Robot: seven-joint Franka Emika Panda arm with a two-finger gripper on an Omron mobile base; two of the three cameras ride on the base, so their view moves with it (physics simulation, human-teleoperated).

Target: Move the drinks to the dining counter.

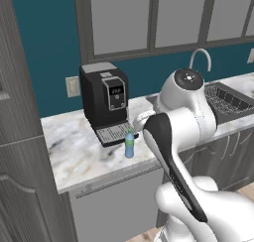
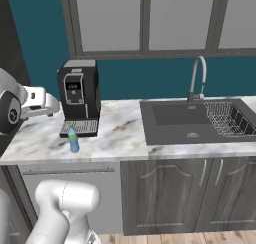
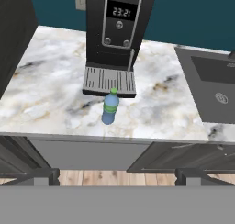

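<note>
One of the drinks, a small blue-green bottle (image 1: 129,144) (image 2: 73,139) (image 3: 109,107), stands upright on the marble worktop (image 1: 74,151), just in front of the coffee machine's drip tray. My gripper (image 3: 117,177) is open with nothing between its fingers. It hovers off the worktop's front edge, above and short of the bottle, which sits near the middle of the hand view. In the right base view the white hand (image 2: 39,101) hangs left of the coffee machine. The dining counter is out of view.
A black coffee machine (image 1: 104,99) (image 2: 79,95) (image 3: 117,30) stands right behind the bottle. To its right are a dark sink (image 2: 175,119) with a curved faucet (image 2: 196,75) and a wire dish rack (image 2: 230,118). Grey wall cabinets hang above; a tall dark cabinet (image 1: 20,137) bounds the left.
</note>
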